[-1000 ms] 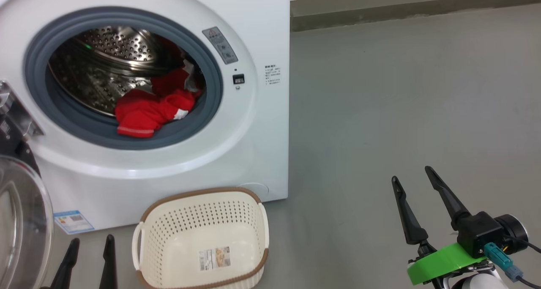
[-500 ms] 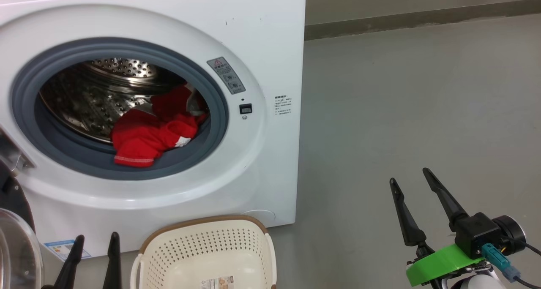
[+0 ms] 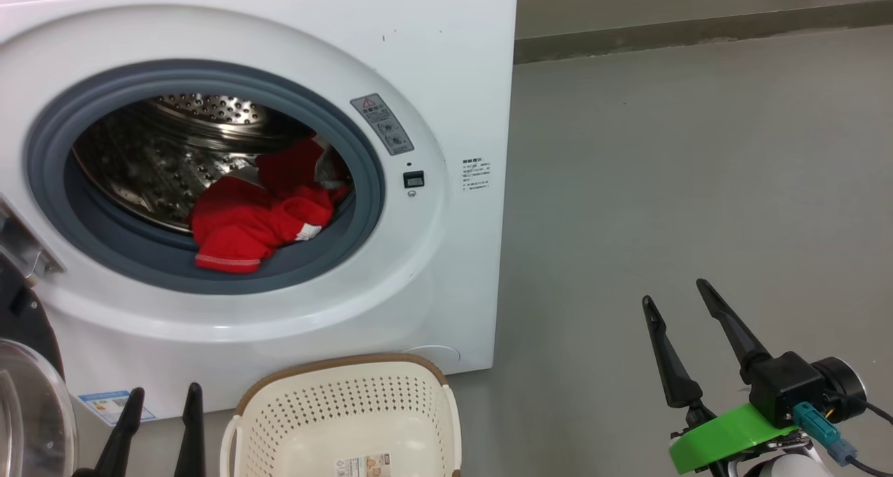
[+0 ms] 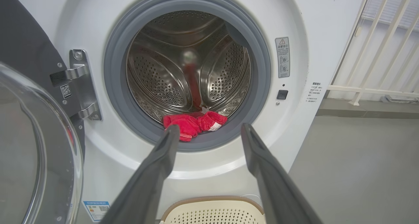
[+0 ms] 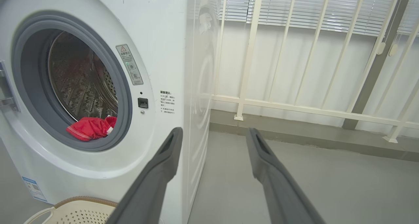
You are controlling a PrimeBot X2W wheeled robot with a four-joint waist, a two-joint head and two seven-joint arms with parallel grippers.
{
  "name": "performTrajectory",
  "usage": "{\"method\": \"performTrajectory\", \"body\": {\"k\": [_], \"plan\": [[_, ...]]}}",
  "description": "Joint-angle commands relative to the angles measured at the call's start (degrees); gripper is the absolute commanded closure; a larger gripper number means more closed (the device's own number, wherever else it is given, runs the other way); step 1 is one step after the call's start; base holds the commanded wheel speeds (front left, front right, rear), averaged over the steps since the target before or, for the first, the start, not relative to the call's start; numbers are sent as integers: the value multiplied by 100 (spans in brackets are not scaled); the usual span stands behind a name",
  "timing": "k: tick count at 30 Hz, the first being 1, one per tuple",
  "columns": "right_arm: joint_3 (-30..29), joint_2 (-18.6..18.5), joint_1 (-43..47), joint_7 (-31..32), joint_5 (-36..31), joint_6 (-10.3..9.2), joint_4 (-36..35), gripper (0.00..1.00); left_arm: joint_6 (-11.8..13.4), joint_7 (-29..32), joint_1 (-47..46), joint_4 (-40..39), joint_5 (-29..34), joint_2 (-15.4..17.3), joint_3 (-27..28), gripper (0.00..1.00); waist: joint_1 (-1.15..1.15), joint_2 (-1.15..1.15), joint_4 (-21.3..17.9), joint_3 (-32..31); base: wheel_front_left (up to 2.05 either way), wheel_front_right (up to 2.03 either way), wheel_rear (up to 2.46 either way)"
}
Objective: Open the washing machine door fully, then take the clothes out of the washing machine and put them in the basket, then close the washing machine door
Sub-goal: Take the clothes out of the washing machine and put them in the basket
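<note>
The white washing machine (image 3: 446, 79) stands with its drum mouth uncovered. Its door (image 3: 28, 407) hangs swung out at the lower left, and its clear glass bowl (image 4: 29, 158) bulges at the left of the left wrist view. Red clothes (image 3: 254, 215) lie at the drum's front lip, on the grey gasket (image 4: 193, 125) (image 5: 90, 127). On the floor below the opening stands the cream basket (image 3: 349, 421), holding nothing but its label. My left gripper (image 3: 162, 396) is open, low between door and basket. My right gripper (image 3: 677, 292) is open over bare floor, right of the machine.
Grey floor (image 3: 698, 170) stretches right of the machine to a low wall ledge. White railing bars (image 5: 294, 70) with blinds behind them stand beyond the machine's right side. The door hinge (image 4: 80, 83) sits left of the opening.
The head camera has tilted up and shifted, so the machine and basket sit lower and further right in the picture. Both grippers stay open and hardly move.
</note>
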Motion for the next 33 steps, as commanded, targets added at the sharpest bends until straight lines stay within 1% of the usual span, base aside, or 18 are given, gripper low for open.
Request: {"method": "performTrajectory", "body": {"k": [1,10,21,27,33], "plan": [[154,-5,-46,-37,3,36,-114,0,40,-5,-236,-163,-5,121,185,0,0,0,11,6,0,0,0],[173,-5,-70,-37,13,36,-121,0,102,-2,-345,-161,76,174,118,0,0,0,96,53,0,0,0],[220,-5,-79,-37,20,36,-151,0,151,-2,-527,-124,26,143,54,0,0,0,173,214,0,0,0],[245,-5,-196,-37,80,36,-245,0,141,-44,-890,17,28,87,-27,0,0,0,244,495,0,0,0],[275,-5,-370,-37,53,36,-347,0,172,-93,-1499,297,15,18,-38,0,0,0,339,884,0,0,0]]}}
